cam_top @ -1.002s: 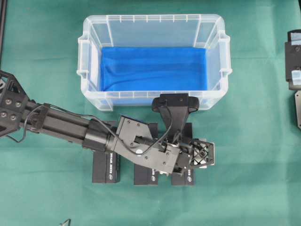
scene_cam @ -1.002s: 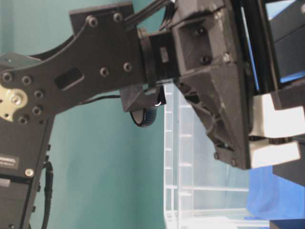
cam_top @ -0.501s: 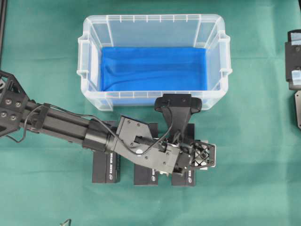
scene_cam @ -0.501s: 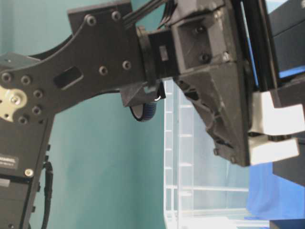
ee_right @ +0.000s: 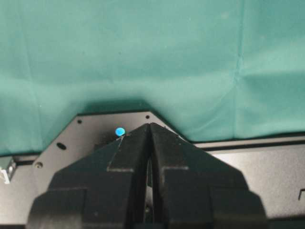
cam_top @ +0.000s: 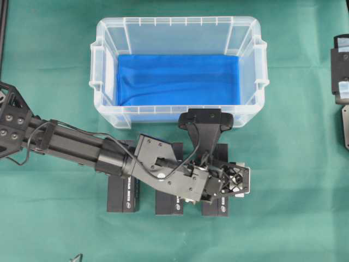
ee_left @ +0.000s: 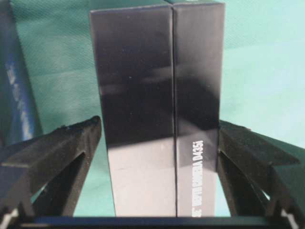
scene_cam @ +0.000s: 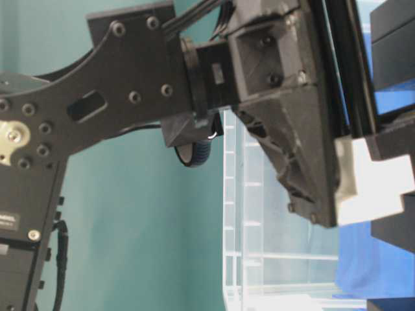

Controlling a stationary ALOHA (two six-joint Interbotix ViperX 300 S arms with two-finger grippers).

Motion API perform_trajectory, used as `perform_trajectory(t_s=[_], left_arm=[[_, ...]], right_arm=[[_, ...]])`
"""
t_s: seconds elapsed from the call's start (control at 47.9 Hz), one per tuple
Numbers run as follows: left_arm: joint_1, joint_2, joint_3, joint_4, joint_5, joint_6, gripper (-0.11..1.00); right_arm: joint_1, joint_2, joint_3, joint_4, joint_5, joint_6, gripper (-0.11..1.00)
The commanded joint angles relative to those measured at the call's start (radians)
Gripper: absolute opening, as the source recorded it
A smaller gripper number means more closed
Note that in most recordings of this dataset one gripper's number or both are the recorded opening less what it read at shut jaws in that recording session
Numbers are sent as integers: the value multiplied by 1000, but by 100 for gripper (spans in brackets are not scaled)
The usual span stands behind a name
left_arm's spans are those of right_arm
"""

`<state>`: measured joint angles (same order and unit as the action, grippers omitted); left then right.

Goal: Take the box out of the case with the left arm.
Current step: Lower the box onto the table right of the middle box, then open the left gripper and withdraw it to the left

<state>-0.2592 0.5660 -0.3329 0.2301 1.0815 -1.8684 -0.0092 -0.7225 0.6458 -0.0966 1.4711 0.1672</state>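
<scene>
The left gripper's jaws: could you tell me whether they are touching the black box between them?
Not both. The left wrist view shows green cloth between the left jaw and the black box, but the right jaw's tip meets the box's edge.

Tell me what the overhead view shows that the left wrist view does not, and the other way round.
Only the overhead view shows the case with its blue lining, holding no box, the left arm, and two more black boxes on the green cloth.

Only the left wrist view shows the gap between the left finger and the box.

Both show the left gripper open around one box lying outside the case.
</scene>
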Motion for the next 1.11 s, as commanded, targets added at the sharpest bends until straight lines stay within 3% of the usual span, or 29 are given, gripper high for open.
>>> perform_trajectory(t_s=[0.0,0.313,0.668,1.086], left_arm=[[-2,-75,-31,2,34,-2,89],[5,-160,-137,6,278,32,89],[26,-115,-288,6,287,106,89],[11,-133,-244,2,298,103,89]], right_arm=[[-2,-3,-12,2,-3,2,2],[-2,-2,-12,0,-6,0,2],[-2,-3,-12,-2,-3,0,2],[-2,-3,-12,-2,-2,0,2]])
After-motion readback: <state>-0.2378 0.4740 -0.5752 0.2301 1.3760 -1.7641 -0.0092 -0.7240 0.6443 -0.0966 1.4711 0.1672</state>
